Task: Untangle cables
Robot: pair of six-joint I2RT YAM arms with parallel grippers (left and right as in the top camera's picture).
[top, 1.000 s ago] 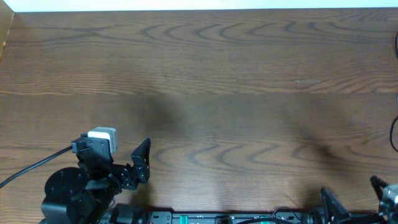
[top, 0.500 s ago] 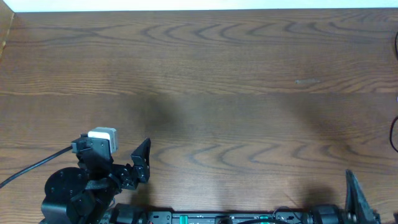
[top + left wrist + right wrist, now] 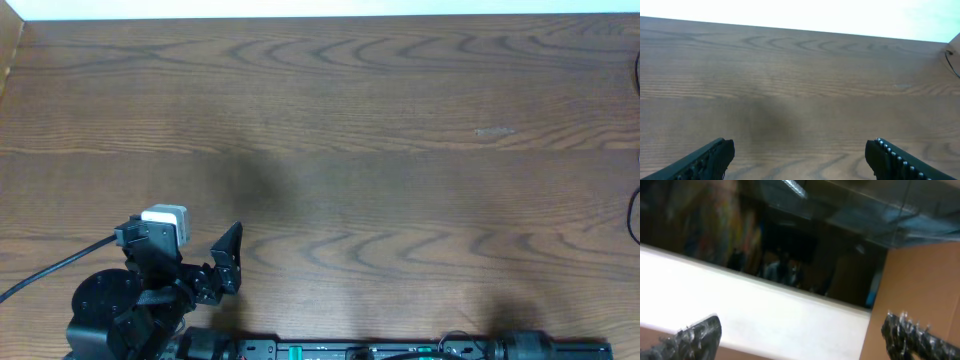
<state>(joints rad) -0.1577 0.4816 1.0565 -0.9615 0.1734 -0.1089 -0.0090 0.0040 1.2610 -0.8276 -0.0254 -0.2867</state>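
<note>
A: Left gripper (image 3: 800, 152) state?

B: Spread wide. In the wrist view both fingers (image 3: 705, 161) sit at the frame's lower corners with bare table (image 3: 400, 120) between them. They grip nothing.

A: Where is it in the overhead view?

B: The left gripper (image 3: 228, 262) is low at the near edge, just ahead of the left arm (image 3: 120, 310). A white camera module (image 3: 165, 220) sits on the wrist behind it. A thick black wire (image 3: 50, 270) runs from the arm out toward the gripper's left.

A: Right gripper (image 3: 801, 325)?

B: Also spread, fingers (image 3: 692, 336) well apart. Only its own wrist view shows it. It points up and away from the table at a white wall (image 3: 765, 315), with a dark blurred room above and a brown panel (image 3: 920, 280) on the gripper's right. Nothing is pinched.

A: Cables?

B: Only a sliver shows. In the overhead view, a thin black curve of the cables (image 3: 634, 215) is at the table's right edge, far to the right of the left gripper and well apart from it. The left wrist view catches the same thin black line (image 3: 952, 62) ahead and far right of the fingers, cut off by the frame.

A: Tangled or loose?

B: Cannot tell. Too little of it is in frame and no plug ends are readable.

A: Any contact with either gripper?

B: No, neither gripper touches it.
</note>
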